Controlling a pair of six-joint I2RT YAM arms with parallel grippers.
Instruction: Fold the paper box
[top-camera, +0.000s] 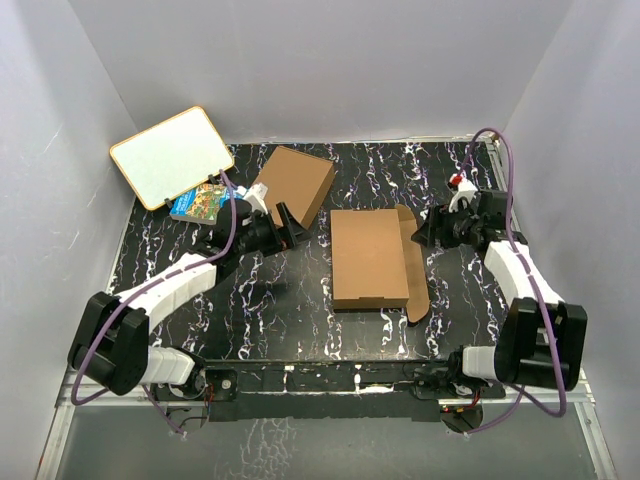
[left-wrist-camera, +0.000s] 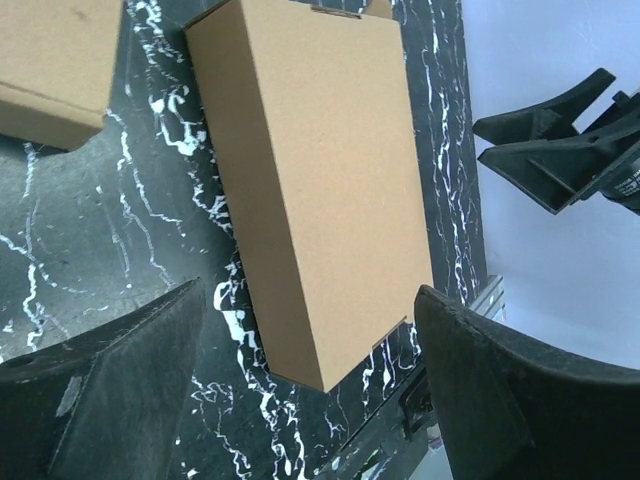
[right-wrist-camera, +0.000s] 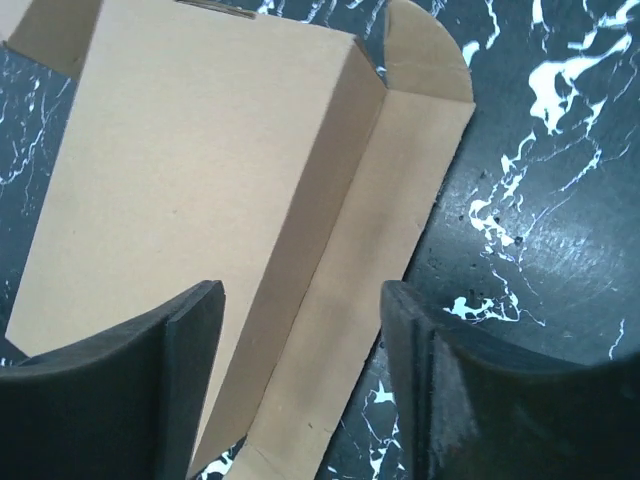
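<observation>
While both hands hang with their fingers spread wide and nothing between them, the paper box (top-camera: 368, 258) lies flat near the middle of the black, white-veined bench (top-camera: 260, 320), its long sides running away from the arm bases. Its top panel is folded down and plain. Along its right side a long flap (top-camera: 414, 268) lies out flat on the bench, with a rounded tab at its far end.

The left hand (top-camera: 284, 228) sits just left of the box's far left corner, between it and a second brown box (top-camera: 296, 183) that lies at an angle farther back. In the left wrist view its two dark fingers (left-wrist-camera: 110, 390) stand to either side of one end of the paper box, clear of it.

The right hand (top-camera: 426, 232) is beside the far end of the open flap and points toward the box. In the right wrist view its fingers (right-wrist-camera: 490, 390) straddle the crease where the flap meets the box's side wall; whether they touch the cardboard I cannot tell.

At the far left a white board (top-camera: 172, 155) with an orange rim sits at an angle. A colourful book (top-camera: 205, 203) lies partly hidden by its near edge, just behind the left arm.
</observation>
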